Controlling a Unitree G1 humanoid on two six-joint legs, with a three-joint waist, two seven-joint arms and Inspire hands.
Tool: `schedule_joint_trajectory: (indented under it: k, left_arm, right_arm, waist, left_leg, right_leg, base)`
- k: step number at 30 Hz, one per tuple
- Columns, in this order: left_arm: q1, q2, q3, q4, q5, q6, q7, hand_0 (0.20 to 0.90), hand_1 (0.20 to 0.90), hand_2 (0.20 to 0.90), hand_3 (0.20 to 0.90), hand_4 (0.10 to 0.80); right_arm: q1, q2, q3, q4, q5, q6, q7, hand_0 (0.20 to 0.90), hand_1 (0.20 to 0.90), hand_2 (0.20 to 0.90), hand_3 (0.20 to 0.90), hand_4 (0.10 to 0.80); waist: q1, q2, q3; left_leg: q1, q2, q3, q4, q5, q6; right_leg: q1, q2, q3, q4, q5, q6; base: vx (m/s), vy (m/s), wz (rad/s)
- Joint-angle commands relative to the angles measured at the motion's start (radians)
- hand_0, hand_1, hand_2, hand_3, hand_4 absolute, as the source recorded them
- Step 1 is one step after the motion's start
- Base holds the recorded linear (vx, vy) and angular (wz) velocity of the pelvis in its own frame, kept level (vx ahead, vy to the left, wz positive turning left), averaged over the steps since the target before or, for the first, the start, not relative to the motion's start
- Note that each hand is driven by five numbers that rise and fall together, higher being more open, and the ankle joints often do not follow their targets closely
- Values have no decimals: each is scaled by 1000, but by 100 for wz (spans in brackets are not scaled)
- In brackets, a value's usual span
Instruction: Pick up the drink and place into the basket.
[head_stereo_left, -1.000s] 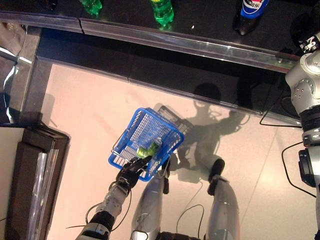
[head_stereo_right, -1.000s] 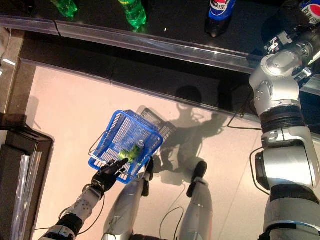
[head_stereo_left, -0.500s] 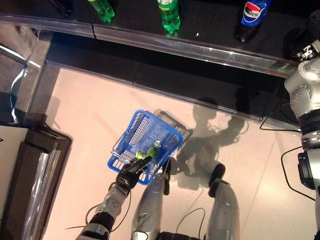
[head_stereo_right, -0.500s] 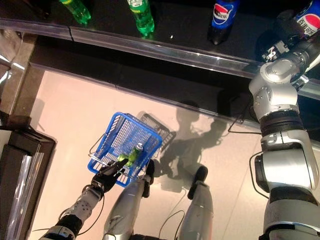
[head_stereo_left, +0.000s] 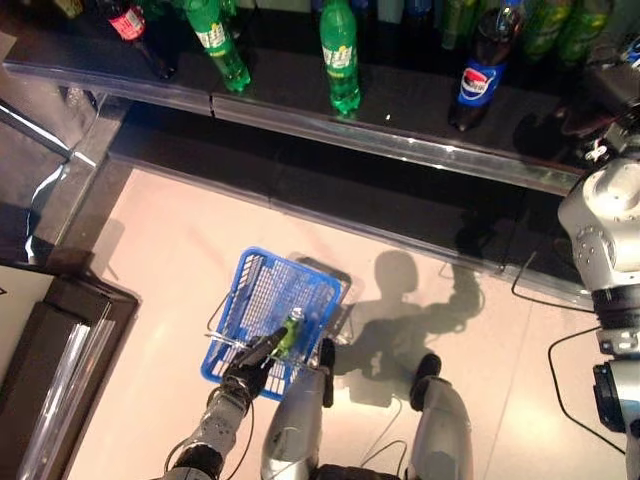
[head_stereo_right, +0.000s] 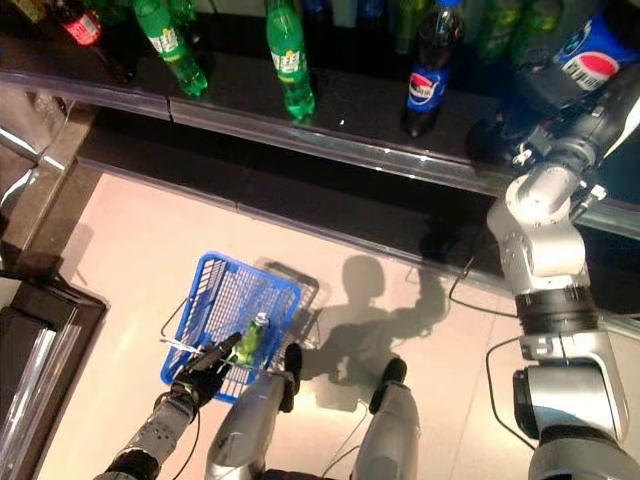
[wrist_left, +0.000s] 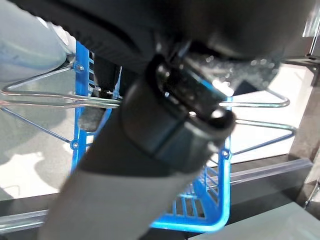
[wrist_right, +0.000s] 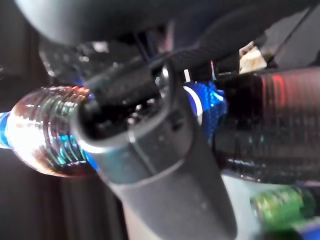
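Silver-grey right arm (head_stereo_right: 548, 300) of rounded metal segments joined by black ribbed bands. Slimmer left arm (head_stereo_right: 150, 445) with dark bands, ending in a dark, fingered left hand (head_stereo_right: 203, 365).

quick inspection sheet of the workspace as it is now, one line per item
surface: pale floor below a dark shelf
job's things: blue basket hangs over the floor; a green bottle lies inside it; cola bottle at the right hand
clutter: green bottles, a red-labelled bottle and a blue-labelled cola bottle stand on the shelf
hands: left hand curled on the basket's wire handle; right hand against the cola bottle, fingers' state unclear
cables: thin black ones on the floor by the right arm and the legs
surroundings: dark cabinet to the robot's left
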Motion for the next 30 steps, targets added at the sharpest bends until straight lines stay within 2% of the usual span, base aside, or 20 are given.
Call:
schedule_joint_trajectory:
  k: [1,5,7,13,20,22,26,30]
  left_arm:
    - [151,102,24,-102,17,-126,-25,300,300,300,200,100]
    - [155,93,30,-129,29,-149,-30,300,300,300,200,100]
    - [161,85,34,-177,25,-161,-41,300,300,300,200,100]
    - [176,81,35,-280,9,-181,-69,300,300,300,200,100]
    - [200,103,19,-508,16,-179,-64,300,300,300,200,100]
    - [209,123,2,-627,31,-175,-55,300,300,300,200,100]
    - [227,146,-10,-785,39,-168,-38,300,300,300,200,100]
    - [251,171,-13,-882,51,-160,-52,300,300,300,200,100]
  right_arm:
    - [-87,-56,-101,-178,-135,-108,39,300,300,300,200,100]
    - [-2,-13,-109,-240,-128,-120,88,300,300,300,200,100]
    - [79,29,-103,-307,-132,-136,156,300,300,300,200,100]
    - [193,95,-69,-434,-114,-143,283,300,300,300,200,100]
    - [269,167,29,-569,-92,-127,409,300,300,300,200,100]
    - [280,185,79,-612,-86,-114,452,300,300,300,200,100]
    - [283,202,146,-661,-143,-119,448,300,300,300,200,100]
    - [270,201,184,-669,-116,-105,426,300,300,300,200,100]
  waist:
    - [-7,-65,-131]
    - [-15,-85,-158]
    - [-23,-93,-181]
    - [-30,-100,-209]
    - [-18,-103,-234]
    - [-4,-100,-238]
    - [27,-98,-239]
    - [51,-97,-238]
  left_leg:
    - [13,20,18,77,-32,14]
    - [53,28,28,42,-36,14]
    - [75,38,34,17,-25,12]
    - [112,51,42,-13,-23,6]
    - [150,60,40,-31,-25,-1]
    - [156,58,32,-32,-22,-1]
    - [156,50,13,-27,-28,0]
    - [155,46,-3,-29,-19,-3]
  right_leg:
    - [88,54,-18,13,-65,-82]
    - [130,65,-15,-27,-56,-75]
    - [154,76,-13,-58,-43,-72]
    - [190,87,-10,-85,-44,-66]
    - [237,93,-17,-104,-51,-63]
    - [252,94,-24,-105,-54,-63]
    - [267,86,-42,-110,-55,-59]
    - [281,84,-60,-120,-52,-56]
  base:
    - [57,-27,5]
    - [67,-23,-1]
    - [59,-9,3]
    - [41,4,2]
    - [45,12,3]
    - [37,42,6]
    - [5,28,12]
    - [-13,20,22]
